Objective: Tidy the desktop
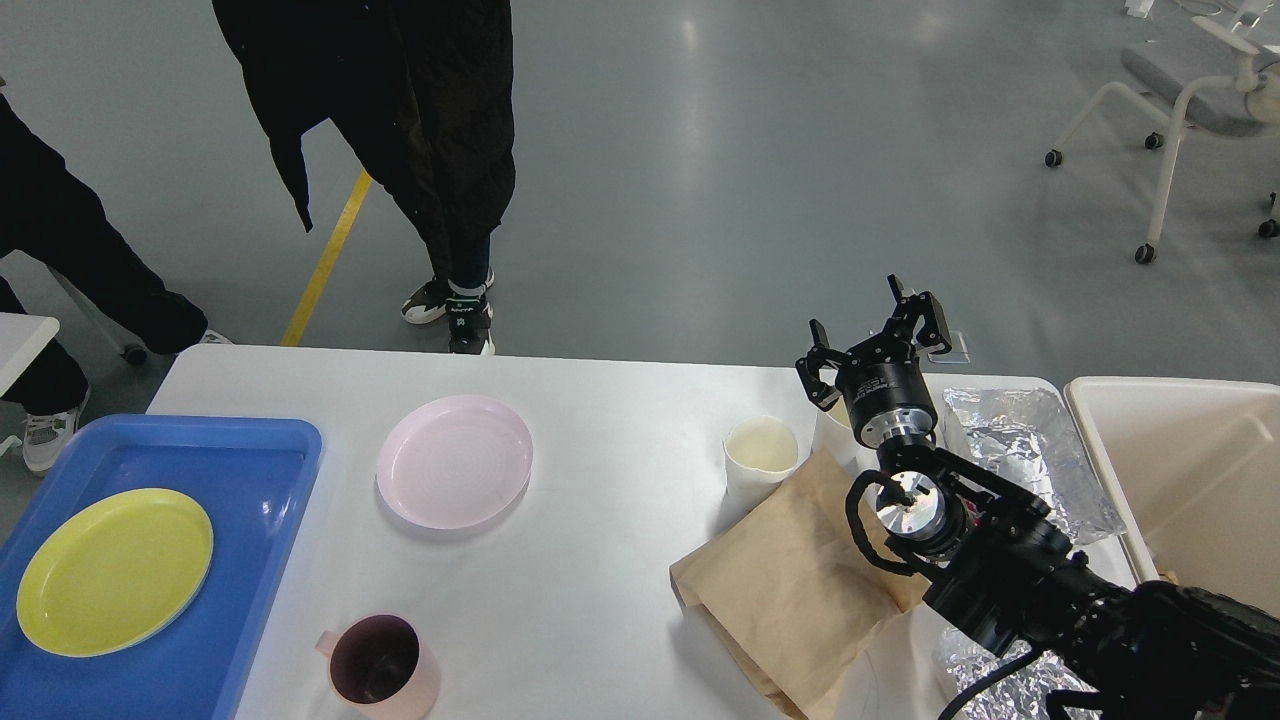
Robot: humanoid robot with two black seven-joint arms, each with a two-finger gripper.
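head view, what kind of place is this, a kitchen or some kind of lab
Probably a lab or open office space, not a kitchen: a bare grey polished floor with a yellow line, a wheeled office chair, and people standing watching behind the desktop.

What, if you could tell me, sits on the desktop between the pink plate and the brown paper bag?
In the head view, only a white paper cup stands between the pink plate and the brown paper bag, touching the bag; otherwise bare desktop.

free: desktop point(600, 560) centre | blocked right: paper bag point(790, 590), cup point(758, 455), foil point(1030, 455)
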